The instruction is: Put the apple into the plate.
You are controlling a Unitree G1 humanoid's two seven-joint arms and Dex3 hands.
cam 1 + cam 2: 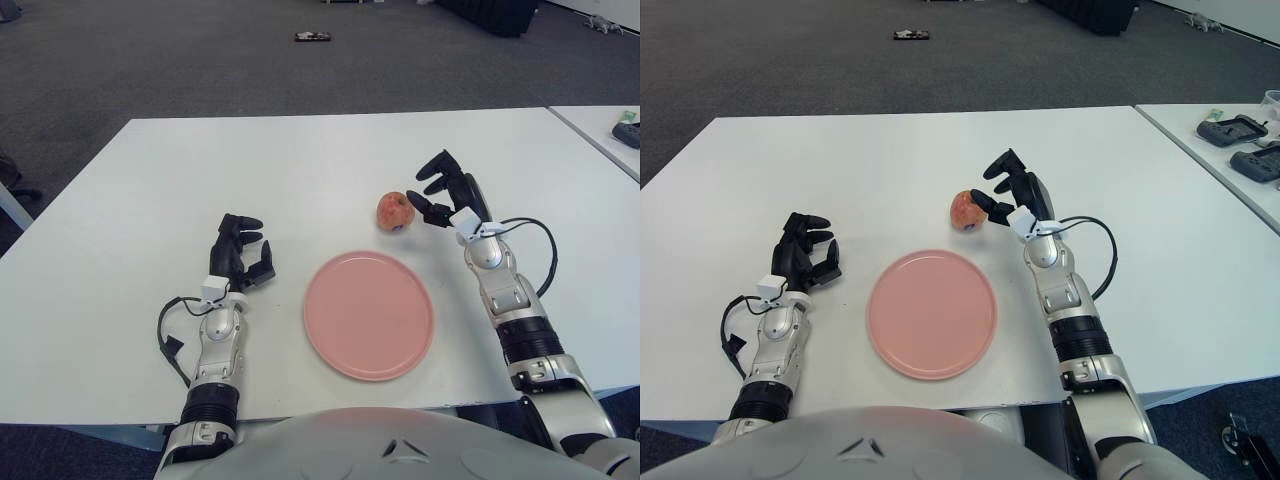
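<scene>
Grey carpet runs behind the white table (300, 160) I'm working over. Toward the near left corner I see my left hand (240, 253), fingers loosely curled and holding nothing, left of the plate. Next comes the pink plate (368, 315), bare, close to the near edge around the middle. Just beyond its far right rim the apple (395, 211) sits on the tabletop, outside the plate. My right hand (445, 195) is immediately right of the apple, fingers spread, one fingertip (414, 205) at the fruit's side, not gripping.
</scene>
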